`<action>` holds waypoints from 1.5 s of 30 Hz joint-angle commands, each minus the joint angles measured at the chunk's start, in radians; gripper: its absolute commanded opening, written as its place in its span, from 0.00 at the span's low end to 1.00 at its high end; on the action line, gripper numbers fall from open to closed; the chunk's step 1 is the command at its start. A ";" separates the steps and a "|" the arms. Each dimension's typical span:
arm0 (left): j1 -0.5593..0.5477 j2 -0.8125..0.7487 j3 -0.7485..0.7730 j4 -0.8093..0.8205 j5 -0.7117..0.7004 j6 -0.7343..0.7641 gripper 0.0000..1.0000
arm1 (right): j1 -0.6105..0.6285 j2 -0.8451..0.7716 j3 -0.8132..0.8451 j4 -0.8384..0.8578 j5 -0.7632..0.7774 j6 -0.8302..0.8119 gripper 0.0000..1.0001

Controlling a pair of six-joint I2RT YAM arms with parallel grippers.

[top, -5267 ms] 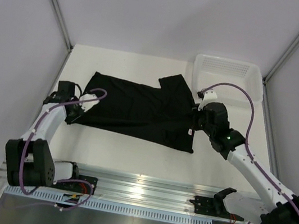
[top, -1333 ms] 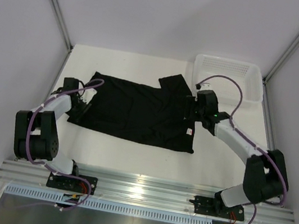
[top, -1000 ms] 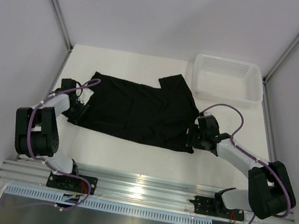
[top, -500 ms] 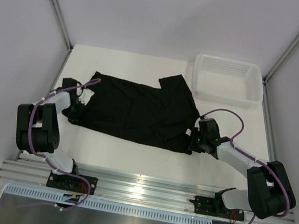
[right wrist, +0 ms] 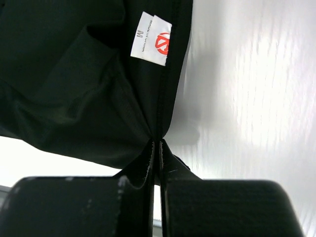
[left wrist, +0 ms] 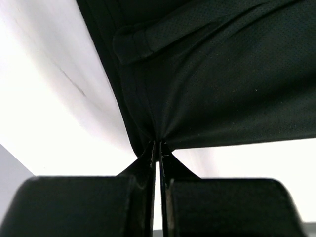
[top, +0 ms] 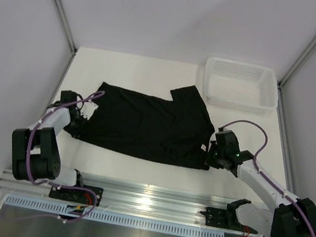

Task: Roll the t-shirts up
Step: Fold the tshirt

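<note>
We see one plain black short-sleeved t-shirt (top: 148,126) lying spread across the middle of the overhead view, its long side running left to right. It lies mostly flat, with soft creases. One sleeve (top: 190,96) juts toward the upper right. The lower edge sags in a shallow curve between its two ends. At the left end the cloth is drawn into a tight pinched point, and folds fan out from it. The lower right corner is gathered in the same way. Just above that corner, in the right close-up, we see a small white label (right wrist: 151,38) with an M and a red mark.
</note>
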 commanded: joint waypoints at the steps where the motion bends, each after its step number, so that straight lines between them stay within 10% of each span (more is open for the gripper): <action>1: 0.024 -0.106 -0.040 -0.069 0.007 0.040 0.01 | -0.004 -0.062 -0.020 -0.103 0.025 0.059 0.00; 9: 0.034 -0.256 -0.144 -0.164 0.013 0.057 0.01 | 0.065 -0.133 -0.057 -0.175 0.080 0.191 0.00; 12: 0.034 -0.250 -0.161 -0.161 0.013 0.051 0.48 | 0.103 -0.120 -0.069 -0.174 0.120 0.220 0.01; 20: 0.018 -0.409 0.030 -0.238 0.076 -0.007 0.57 | 0.109 -0.159 -0.120 -0.154 0.140 0.266 0.14; 25: -0.256 -0.465 0.251 -0.281 0.250 -0.072 0.58 | 0.112 -0.229 -0.103 -0.190 0.184 0.287 0.35; 33: -0.926 -0.175 0.362 -0.099 0.304 -0.184 0.53 | 0.111 -0.292 -0.109 -0.172 0.195 0.300 0.36; 45: -1.163 0.316 0.529 0.188 0.311 -0.417 0.51 | 0.114 -0.309 -0.192 -0.112 0.148 0.332 0.35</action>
